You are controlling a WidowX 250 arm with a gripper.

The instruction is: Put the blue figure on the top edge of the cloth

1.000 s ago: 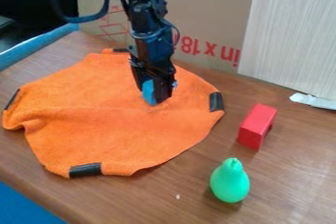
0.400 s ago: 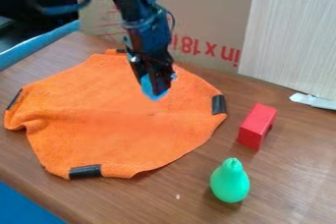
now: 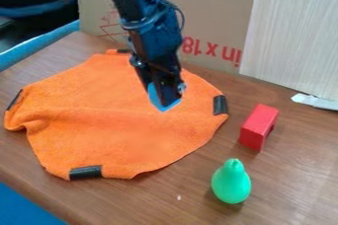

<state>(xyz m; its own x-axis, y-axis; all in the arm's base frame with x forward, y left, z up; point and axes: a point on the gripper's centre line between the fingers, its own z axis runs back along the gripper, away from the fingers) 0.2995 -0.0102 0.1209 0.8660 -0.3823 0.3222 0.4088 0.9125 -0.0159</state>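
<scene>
Swung slightly right and toward the near side since the last frame, the black gripper (image 3: 166, 92) carries the blue figure (image 3: 156, 99) over the right-hand part of the orange cloth (image 3: 99, 125), whose right rim has also slipped a little since the first frame. The fingers are closed on the figure, which pokes out beneath and to the left of them; its lower end hangs well clear of the fabric. Such a hold from above, with the lower end free, would let the piece be set down without the fingertips pressing into the cloth. The far rim, near the far black clip (image 3: 123, 51), is probably the top edge meant, so the carry would have to go far and left. Behind that rim stands a cardboard panel (image 3: 211, 21), likely the main obstacle, leaving the arm modest room to lean. Loose folds at the left could drag if the figure travels too low. On the table (image 3: 297, 174), the red block (image 3: 257, 128) sits beyond the right rim and the green pear (image 3: 231, 182) lies nearer, both out of the likely path.
</scene>
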